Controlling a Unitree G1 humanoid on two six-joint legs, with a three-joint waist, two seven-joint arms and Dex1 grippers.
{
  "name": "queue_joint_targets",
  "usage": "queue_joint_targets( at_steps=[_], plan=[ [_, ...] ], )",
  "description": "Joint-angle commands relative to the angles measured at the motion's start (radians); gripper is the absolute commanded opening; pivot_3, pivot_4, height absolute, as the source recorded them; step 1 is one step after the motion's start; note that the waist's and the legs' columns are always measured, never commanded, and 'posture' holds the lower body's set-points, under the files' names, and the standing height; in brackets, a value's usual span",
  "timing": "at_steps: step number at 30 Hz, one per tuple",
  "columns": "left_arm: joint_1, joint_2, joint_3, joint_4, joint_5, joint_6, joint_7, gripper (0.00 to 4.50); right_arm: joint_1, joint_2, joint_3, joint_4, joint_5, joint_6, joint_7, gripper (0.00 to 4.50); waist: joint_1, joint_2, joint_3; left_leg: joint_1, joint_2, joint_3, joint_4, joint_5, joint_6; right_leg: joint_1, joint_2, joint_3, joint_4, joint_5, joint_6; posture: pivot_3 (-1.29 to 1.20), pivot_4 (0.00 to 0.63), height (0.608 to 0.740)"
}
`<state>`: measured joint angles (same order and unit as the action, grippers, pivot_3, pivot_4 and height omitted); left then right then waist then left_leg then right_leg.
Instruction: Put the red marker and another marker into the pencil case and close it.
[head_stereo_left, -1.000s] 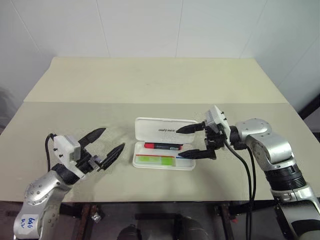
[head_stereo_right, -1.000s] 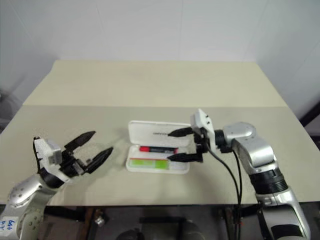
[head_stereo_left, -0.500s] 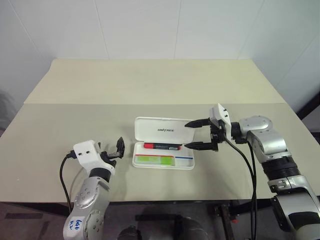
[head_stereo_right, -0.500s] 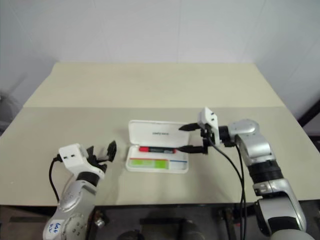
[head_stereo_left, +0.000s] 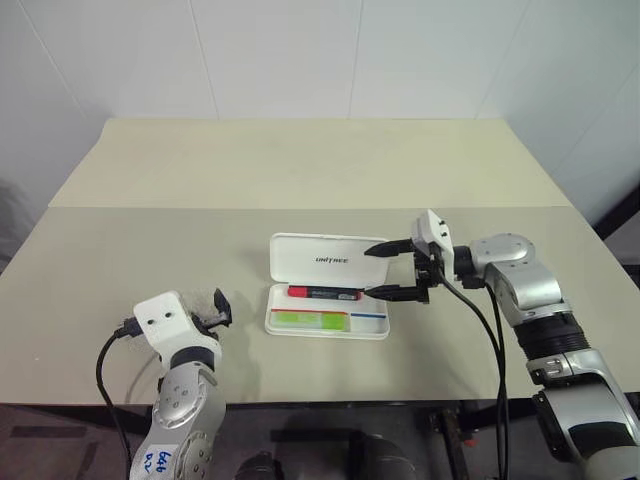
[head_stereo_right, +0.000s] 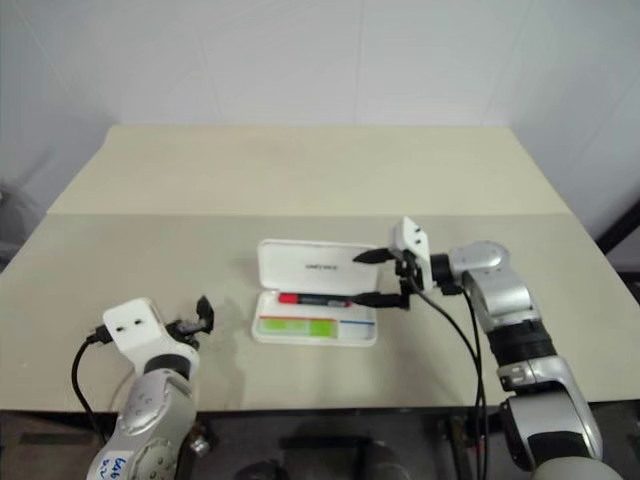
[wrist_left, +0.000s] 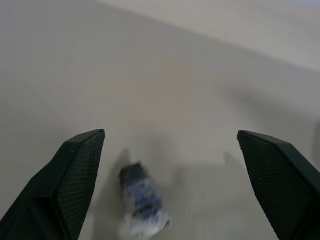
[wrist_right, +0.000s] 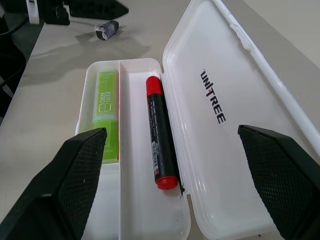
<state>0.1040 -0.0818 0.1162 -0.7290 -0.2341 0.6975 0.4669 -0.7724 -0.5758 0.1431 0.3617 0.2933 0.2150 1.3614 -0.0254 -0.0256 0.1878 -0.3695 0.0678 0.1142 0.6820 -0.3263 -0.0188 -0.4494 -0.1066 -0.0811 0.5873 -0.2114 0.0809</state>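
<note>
The white pencil case (head_stereo_left: 330, 258) lies open mid-table, its lid tipped back with the dark print facing up. The red marker (wrist_right: 160, 135) rests in the tray's far compartment. The light-green marker (wrist_right: 106, 110) lies in the left part of the near one. My right gripper (head_stereo_left: 388, 270) hovers open at the case's right end, pointing left, one finger over the lid's edge and one over the tray's corner, touching nothing. At the front left, apart from the case, my left gripper (wrist_left: 170, 134) is open and empty, low over the table.
A small dark and whitish scrap (wrist_left: 142, 200) lies on the table just under the left gripper, left of the case; it also shows as the scrap (wrist_right: 106, 30). The beige table (head_stereo_left: 300, 170) stretches wide behind the case.
The left arm has drawn back toward the front edge, sunk lower and swung its gripper round. The right gripper stays open at the case's right end, barely shifted.
</note>
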Motion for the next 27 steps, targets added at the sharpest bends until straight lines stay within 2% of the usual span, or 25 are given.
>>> queue_joint_targets(
  at_steps=[1,10,14,18,27],
  plan=[
    [0.018,-0.087,0.014,-0.013,-0.009,0.056,0.034,4.5,-0.014,0.003,-0.024,-0.01,0.003,-0.019,-0.009,4.47,0.0,0.0,0.0,0.0,0.0,0.0,0.0,0.0,0.0,0.0,0.0,0.0,0.0,0.0,0.0,0.0,0.15,0.74],
    [-0.011,-0.093,0.056,0.029,-0.057,0.186,0.052,4.5,-0.001,0.0,-0.032,-0.025,0.006,-0.012,-0.021,4.47,0.0,0.0,0.0,0.0,0.0,0.0,0.0,0.0,0.0,0.0,0.0,0.0,0.0,0.0,0.0,0.0,0.15,0.74],
    [-0.076,-0.087,0.109,0.076,-0.092,0.234,0.045,4.5,0.003,-0.001,-0.033,-0.027,0.007,-0.013,-0.027,4.47,0.003,0.001,-0.001,0.001,0.0,-0.001,0.0,0.001,0.0,0.001,0.0,0.0,0.0,0.0,0.0,0.0,0.15,0.74],
    [-0.143,-0.064,0.154,0.111,-0.113,0.306,0.032,3.56,0.007,0.0,-0.035,-0.034,0.009,-0.01,-0.037,4.5,0.009,0.001,-0.001,0.002,-0.001,-0.004,0.0,0.005,-0.003,0.003,0.0,-0.001,0.0,0.0,-0.002,0.0,0.15,0.74],
    [-0.192,-0.056,0.183,0.112,-0.1,0.429,-0.003,0.83,0.009,-0.003,-0.041,-0.032,0.01,-0.013,-0.054,4.5,0.026,0.002,-0.001,0.0,-0.002,-0.005,0.0,0.008,-0.002,0.004,-0.001,-0.002,-0.004,0.002,-0.005,0.0,0.15,0.74]
  ],
)
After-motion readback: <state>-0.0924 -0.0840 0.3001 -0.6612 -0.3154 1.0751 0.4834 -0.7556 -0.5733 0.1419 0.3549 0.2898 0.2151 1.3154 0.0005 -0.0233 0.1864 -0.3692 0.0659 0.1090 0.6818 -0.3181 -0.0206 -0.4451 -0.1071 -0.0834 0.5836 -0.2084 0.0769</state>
